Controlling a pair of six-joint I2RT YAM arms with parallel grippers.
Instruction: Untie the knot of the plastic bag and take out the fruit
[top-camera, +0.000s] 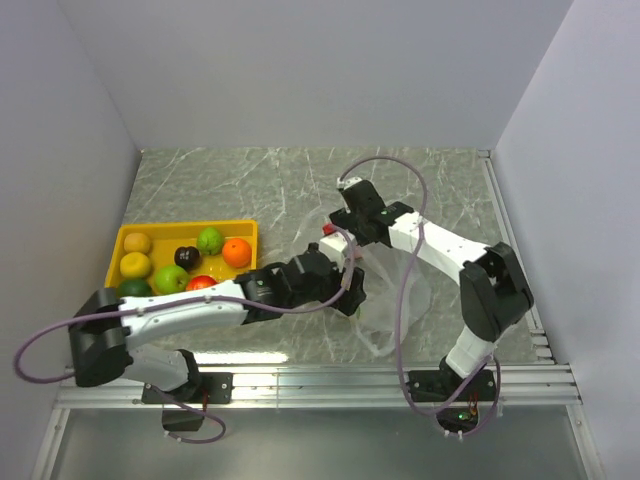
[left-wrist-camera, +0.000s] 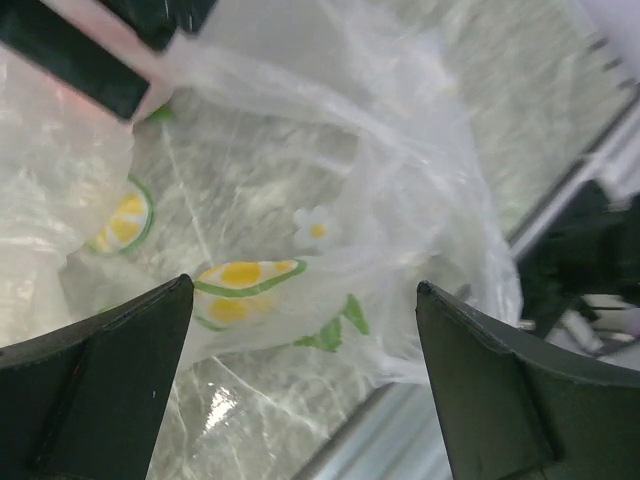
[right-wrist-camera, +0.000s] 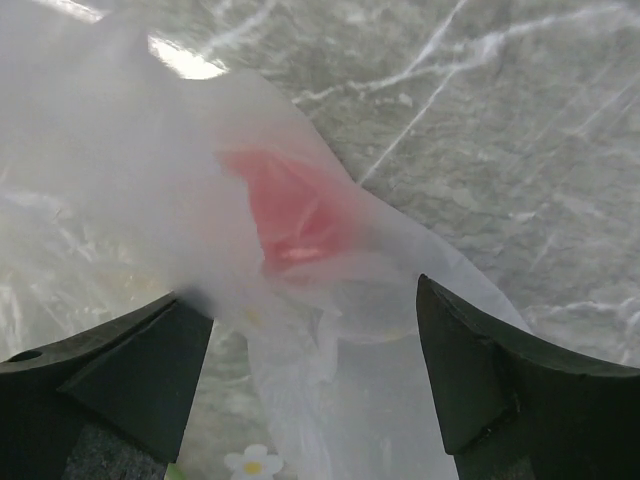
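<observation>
plastic bag (top-camera: 388, 328) on marbled table (top-camera: 220, 180), white walls (top-camera: 300, 70)

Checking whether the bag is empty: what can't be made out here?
Knot: seen in no view; top view, left arm and right arm cover much of the bag.
Pink shape: right wrist view, blurred behind plastic; fruit or not, unclear.
Dark green fruit: top view, partly behind left arm.
</observation>
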